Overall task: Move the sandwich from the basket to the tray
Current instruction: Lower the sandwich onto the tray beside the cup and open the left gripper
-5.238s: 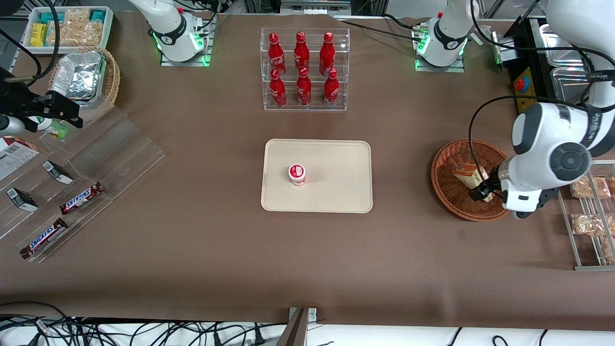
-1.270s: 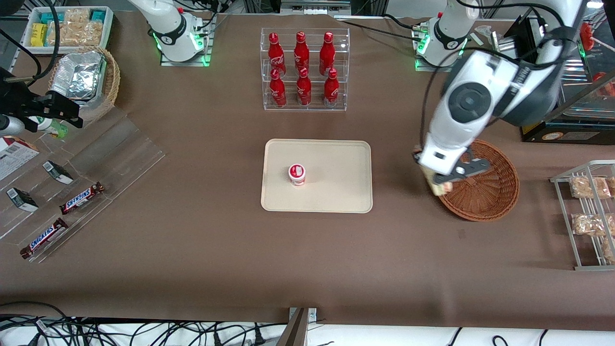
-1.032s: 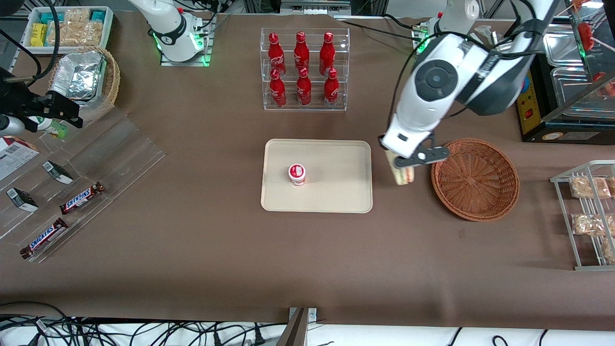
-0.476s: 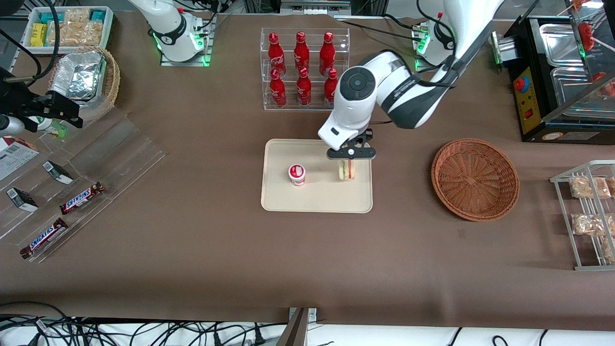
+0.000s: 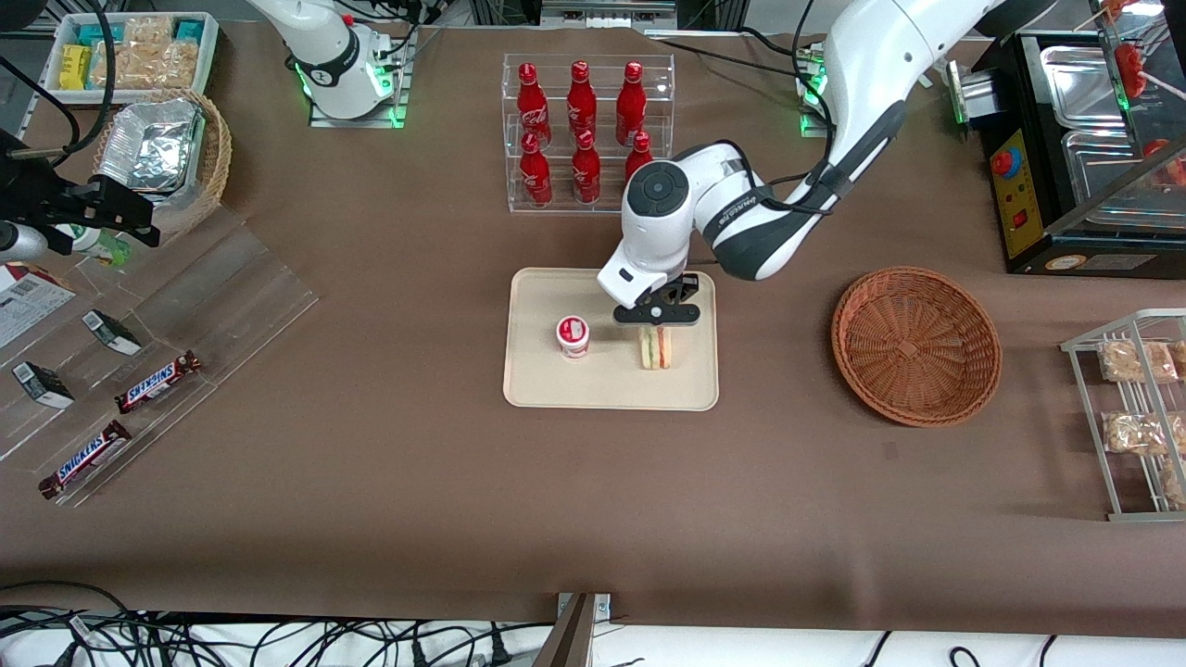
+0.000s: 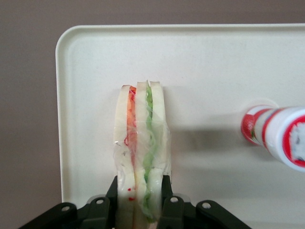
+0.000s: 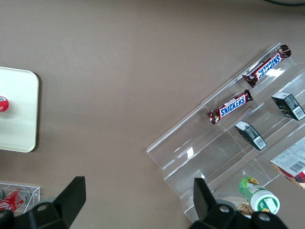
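Observation:
My left gripper (image 5: 656, 326) is over the cream-beige tray (image 5: 547, 384), shut on the sandwich (image 5: 656, 349). The sandwich is a pale-bread wedge with green, pink and orange layers, held on edge just over or on the tray floor. In the left wrist view the black fingers (image 6: 113, 191) press both bread faces of the sandwich (image 6: 141, 138) above the tray (image 6: 209, 76). The reddish-brown wicker basket (image 5: 915, 345) stands toward the working arm's end of the table with nothing in it.
A small red-and-white cup (image 5: 573, 335) stands on the tray beside the sandwich, also in the left wrist view (image 6: 279, 138). A clear rack of red bottles (image 5: 586, 134) stands farther from the front camera than the tray. A wire rack with snack bags (image 5: 1135, 417) is past the basket.
The gripper carried the sandwich out of the basket, across the table and over the tray, then lowered it beside the cup. The basket is now empty.

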Action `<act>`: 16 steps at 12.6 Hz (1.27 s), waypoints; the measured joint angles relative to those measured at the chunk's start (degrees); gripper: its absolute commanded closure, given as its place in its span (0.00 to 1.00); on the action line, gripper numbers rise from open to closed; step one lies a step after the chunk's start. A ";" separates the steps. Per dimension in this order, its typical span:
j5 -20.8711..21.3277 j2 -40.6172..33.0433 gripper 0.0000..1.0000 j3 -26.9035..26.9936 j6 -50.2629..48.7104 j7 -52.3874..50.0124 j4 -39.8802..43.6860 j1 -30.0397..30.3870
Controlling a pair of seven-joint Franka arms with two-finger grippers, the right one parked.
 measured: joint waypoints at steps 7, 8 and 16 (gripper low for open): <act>1.81 0.31 0.66 0.58 0.58 -0.30 0.11 0.02; 1.87 0.43 0.62 0.58 0.75 -0.31 0.11 0.02; 1.99 1.18 0.00 0.80 1.36 -1.45 0.14 0.02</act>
